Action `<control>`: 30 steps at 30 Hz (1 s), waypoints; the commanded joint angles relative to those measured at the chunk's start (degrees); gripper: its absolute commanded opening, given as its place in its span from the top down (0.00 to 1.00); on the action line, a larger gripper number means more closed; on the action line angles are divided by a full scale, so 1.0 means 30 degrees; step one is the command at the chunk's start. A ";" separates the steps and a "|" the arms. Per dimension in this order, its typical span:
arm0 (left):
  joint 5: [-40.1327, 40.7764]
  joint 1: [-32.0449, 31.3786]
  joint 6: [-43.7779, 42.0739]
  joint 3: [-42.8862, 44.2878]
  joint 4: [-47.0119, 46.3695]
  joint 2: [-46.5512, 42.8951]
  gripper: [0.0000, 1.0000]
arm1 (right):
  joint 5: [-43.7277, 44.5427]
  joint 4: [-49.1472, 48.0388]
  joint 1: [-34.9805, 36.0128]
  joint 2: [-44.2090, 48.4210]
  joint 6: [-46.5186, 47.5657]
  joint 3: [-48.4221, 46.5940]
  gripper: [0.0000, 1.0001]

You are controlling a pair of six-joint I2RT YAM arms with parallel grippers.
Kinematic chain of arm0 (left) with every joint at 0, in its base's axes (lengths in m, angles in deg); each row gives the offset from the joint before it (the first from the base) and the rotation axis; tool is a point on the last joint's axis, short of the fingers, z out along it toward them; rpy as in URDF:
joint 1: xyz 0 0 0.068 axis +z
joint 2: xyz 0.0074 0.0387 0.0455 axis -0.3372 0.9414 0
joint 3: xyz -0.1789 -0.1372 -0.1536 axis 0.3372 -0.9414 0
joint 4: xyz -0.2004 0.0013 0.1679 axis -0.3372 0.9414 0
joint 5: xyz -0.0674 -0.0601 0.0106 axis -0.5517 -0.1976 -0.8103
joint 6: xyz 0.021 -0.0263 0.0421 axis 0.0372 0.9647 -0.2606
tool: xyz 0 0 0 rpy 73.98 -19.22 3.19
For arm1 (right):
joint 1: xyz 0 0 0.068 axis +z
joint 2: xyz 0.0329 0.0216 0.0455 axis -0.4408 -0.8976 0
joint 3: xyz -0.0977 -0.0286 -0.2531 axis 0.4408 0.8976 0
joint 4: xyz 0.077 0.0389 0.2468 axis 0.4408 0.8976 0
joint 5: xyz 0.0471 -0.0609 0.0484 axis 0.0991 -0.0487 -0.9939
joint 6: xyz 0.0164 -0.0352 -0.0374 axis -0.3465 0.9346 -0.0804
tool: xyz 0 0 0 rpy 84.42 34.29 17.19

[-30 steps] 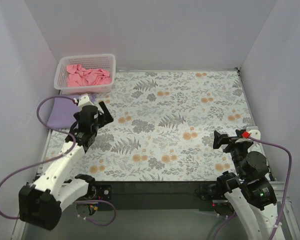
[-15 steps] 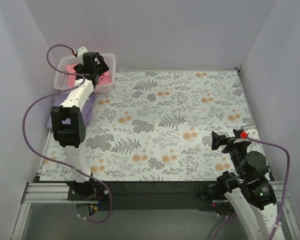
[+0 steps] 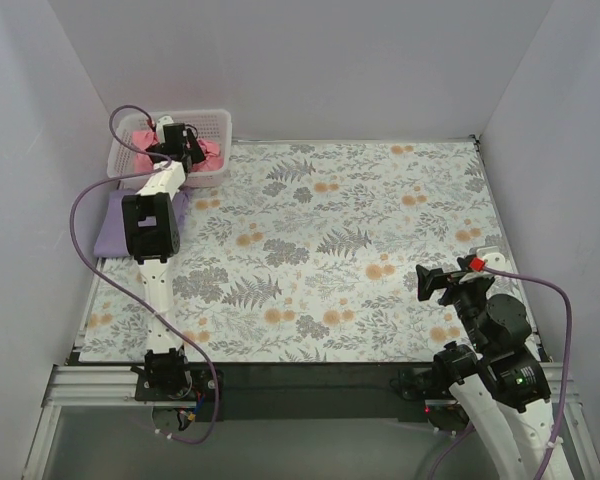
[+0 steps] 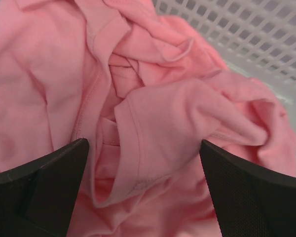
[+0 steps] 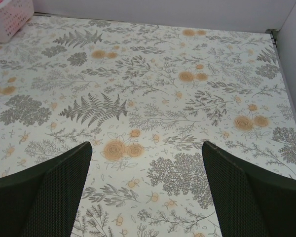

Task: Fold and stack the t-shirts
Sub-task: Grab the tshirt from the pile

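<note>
Inside one basket (image 4: 256, 34), one pink t-shirt (image 4: 158, 113)

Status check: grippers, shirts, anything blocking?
Left gripper open over pink shirt in basket, nothing gripped. Right gripper open above tablecloth. Purple shirt lies beside basket. No obstruction seen.

Soft matt cloth of the pink shirt (image 4: 158, 113); white plastic basket (image 4: 251, 34).

White plastic lattice basket (image 3: 208, 178) sits at the far-left corner, on the floral-print tablecloth (image 3: 360, 230). Cloth lies flat, fern and orange-flower pattern. Plain grey walls (image 3: 310, 70) on three sides.
</note>
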 commanded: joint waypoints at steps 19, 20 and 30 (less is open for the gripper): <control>-0.2401 -0.0603 -0.1411 0.0623 -0.3277 -0.4845 1.00 | -0.0722 -0.0681 -0.0046 -0.1119 0.0475 -0.0452 0.02; -0.2489 -0.0607 -0.1557 0.0652 -0.3335 -0.5315 1.00 | -0.0722 -0.0652 -0.0046 -0.1089 0.0446 -0.0481 0.02; -0.5851 -0.4471 0.0460 0.2761 -0.1901 -1.1087 1.00 | 0.0069 -0.0769 -0.0075 0.0638 0.0504 -0.0248 0.02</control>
